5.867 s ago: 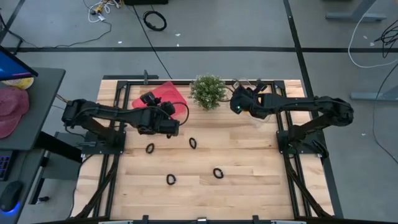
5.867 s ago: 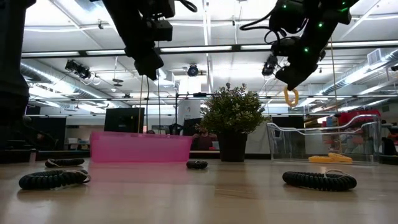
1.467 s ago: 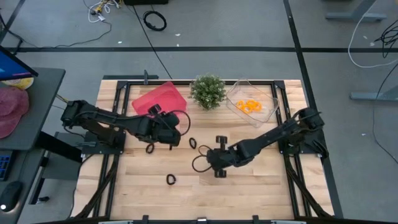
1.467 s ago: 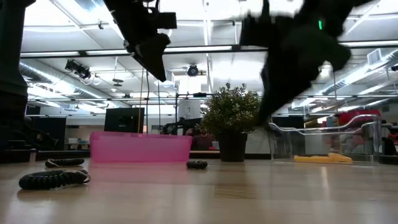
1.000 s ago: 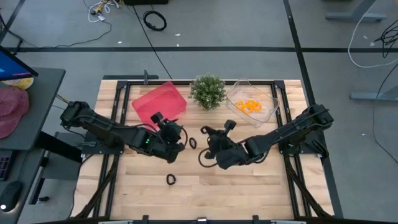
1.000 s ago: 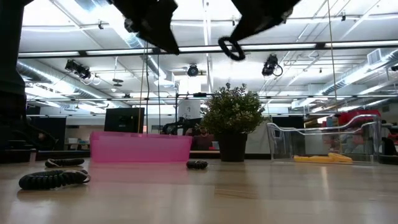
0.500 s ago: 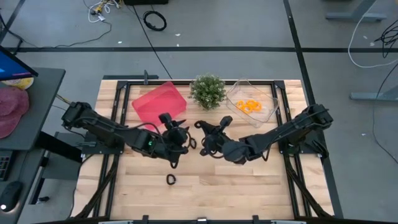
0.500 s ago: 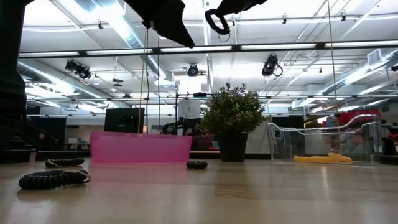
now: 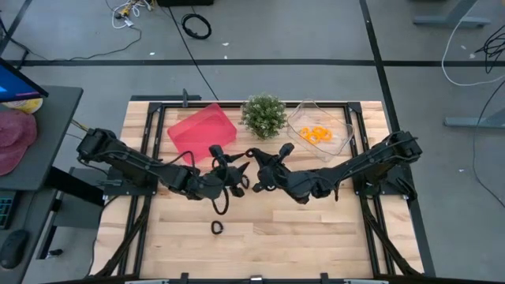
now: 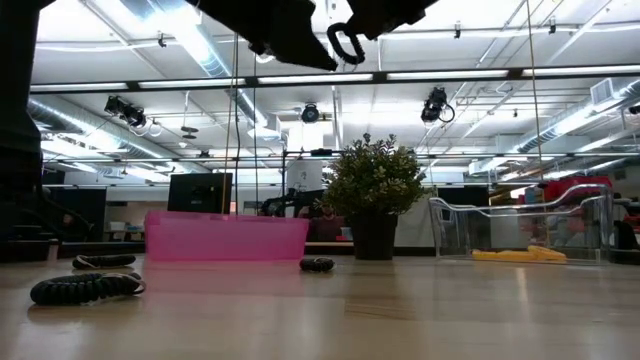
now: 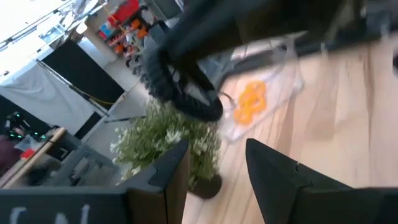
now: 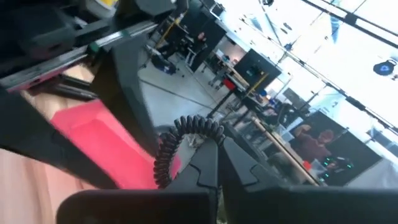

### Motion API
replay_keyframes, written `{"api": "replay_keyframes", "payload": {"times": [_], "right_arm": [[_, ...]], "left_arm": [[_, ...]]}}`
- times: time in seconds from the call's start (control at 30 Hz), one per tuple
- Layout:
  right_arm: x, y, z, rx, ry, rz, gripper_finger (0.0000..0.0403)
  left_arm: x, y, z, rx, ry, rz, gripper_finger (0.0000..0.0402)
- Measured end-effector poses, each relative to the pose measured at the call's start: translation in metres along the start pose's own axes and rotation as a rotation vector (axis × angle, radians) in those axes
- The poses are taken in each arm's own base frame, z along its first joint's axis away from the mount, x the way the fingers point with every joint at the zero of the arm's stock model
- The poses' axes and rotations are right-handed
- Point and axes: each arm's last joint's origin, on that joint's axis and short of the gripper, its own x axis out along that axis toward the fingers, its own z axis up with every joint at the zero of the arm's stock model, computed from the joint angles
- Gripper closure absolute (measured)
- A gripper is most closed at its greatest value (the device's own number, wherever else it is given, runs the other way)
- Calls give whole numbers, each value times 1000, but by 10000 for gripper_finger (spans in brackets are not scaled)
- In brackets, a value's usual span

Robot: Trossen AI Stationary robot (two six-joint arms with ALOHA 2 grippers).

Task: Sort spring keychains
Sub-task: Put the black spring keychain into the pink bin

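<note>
Right now the two arms are very near each other, high over the middle of the wooden table [image 9: 331, 237], and they could bump. The right gripper [image 9: 254, 162] is pinched shut on a black spring keychain [image 10: 346, 43], holding it up in the air. The left gripper [image 9: 237, 171] is just beside it with its fingers apart and nothing in them. I think this is a hand-over. If the right one lets go too soon, the loop could fall back onto the table.

The red bin [image 9: 203, 130] is near the plant [image 9: 263, 115], and the clear bin [image 9: 304, 118] with the orange keychains [image 9: 317, 134] is on the plant's other side.

The held loop is small, dark and curly, like a tiny phone cord. Another black keychain [image 9: 216, 227] lies on the wood nearer the front edge.
</note>
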Motion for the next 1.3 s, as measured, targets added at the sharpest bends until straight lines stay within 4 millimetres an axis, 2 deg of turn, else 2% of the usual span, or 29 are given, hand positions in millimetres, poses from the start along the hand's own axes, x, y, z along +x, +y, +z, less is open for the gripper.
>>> {"api": "replay_keyframes", "payload": {"times": [0.2, 0.4, 0.77, 0.87, 1.3], "right_arm": [[-1, 0, -2, -6, -11, -4, 402], [-1, 3, -1, 4, -67, 68, 402], [1, 11, -6, -22, -63, 115, 402], [1, 11, -7, -39, -54, 108, 402], [2, 12, -9, -59, -45, 118, 402]], "left_arm": [[-1, 0, 1, -16, -17, 2, 241], [-1, 0, 1, -18, -15, 12, 241], [-1, 2, 6, -48, -44, 25, 241], [-1, 1, 7, -60, -66, -18, 241], [-2, 2, 8, -64, -69, -15, 244]]}}
